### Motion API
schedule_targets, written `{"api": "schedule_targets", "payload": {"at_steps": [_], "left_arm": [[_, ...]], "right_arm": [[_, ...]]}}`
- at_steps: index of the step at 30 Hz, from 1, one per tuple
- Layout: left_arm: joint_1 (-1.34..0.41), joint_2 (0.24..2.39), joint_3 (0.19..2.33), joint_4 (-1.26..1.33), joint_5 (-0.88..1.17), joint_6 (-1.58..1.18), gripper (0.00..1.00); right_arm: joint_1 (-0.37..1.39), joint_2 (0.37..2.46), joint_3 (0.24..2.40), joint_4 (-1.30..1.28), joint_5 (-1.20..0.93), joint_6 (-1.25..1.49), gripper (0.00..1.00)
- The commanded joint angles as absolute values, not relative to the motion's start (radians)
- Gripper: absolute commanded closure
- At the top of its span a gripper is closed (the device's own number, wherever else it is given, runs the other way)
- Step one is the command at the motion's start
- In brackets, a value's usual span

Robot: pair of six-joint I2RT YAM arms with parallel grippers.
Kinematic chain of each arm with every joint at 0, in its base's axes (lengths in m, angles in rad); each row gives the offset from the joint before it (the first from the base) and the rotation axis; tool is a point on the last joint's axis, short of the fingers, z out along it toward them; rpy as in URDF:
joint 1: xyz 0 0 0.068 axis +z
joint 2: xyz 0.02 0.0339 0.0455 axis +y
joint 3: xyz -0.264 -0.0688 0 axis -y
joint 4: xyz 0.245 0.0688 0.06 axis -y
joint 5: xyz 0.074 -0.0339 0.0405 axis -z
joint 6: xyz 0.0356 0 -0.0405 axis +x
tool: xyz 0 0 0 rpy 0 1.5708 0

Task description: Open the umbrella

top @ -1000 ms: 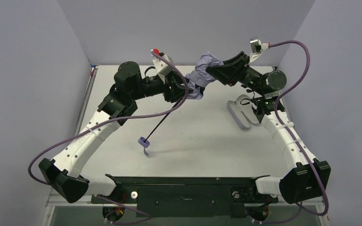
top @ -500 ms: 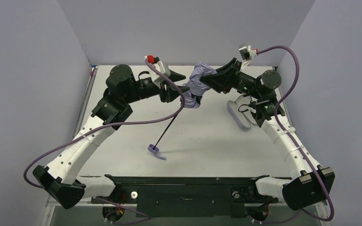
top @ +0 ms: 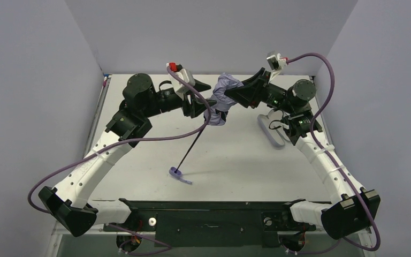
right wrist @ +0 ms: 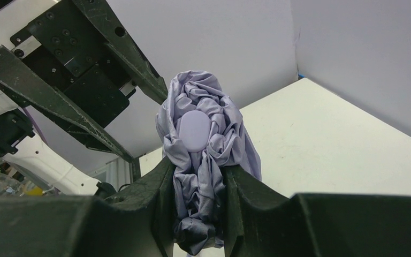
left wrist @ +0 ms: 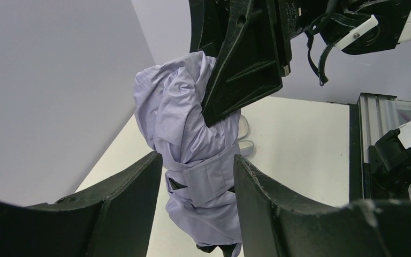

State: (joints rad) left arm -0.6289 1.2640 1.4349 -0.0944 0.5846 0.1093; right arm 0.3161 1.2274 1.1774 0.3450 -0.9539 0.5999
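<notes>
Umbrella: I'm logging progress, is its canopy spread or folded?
Folded: the umbrella is a wrinkled bundle, strap wrapped round it, gripped by the right pincer.

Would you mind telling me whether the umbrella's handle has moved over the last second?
Yes: the umbrella handle swung rightward and nearer the black base bar.

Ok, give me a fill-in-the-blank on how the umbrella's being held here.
The right gripper clamps the umbrella by its ____.
Its handle sits at the end of a thin ____ shaft.
The fabric sleeve lies on the table beside the ____ arm.
Missing: canopy; black; right.
</notes>
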Motion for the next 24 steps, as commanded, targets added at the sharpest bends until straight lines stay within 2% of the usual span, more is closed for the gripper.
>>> {"api": "schedule_targets", "payload": {"at_steps": [1,8,17,24], "left_arm": [[-0.634,1.275,1.424,-0.096,0.584,0.066,0.51],[-0.641,1.271,1.380,-0.100,0.547,0.077,0.54],[-0.666,1.288,1.387,-0.099,0.538,0.101,0.77],[-0.750,1.270,1.364,-0.110,0.450,0.215,0.85]], "right_arm": [[0.325,1.193,1.228,0.414,-0.916,0.571,1.00],[0.324,1.190,1.231,0.398,-0.914,0.557,1.00],[0.324,1.189,1.230,0.357,-0.895,0.530,1.00],[0.328,1.181,1.246,0.259,-0.839,0.457,1.00]]}}
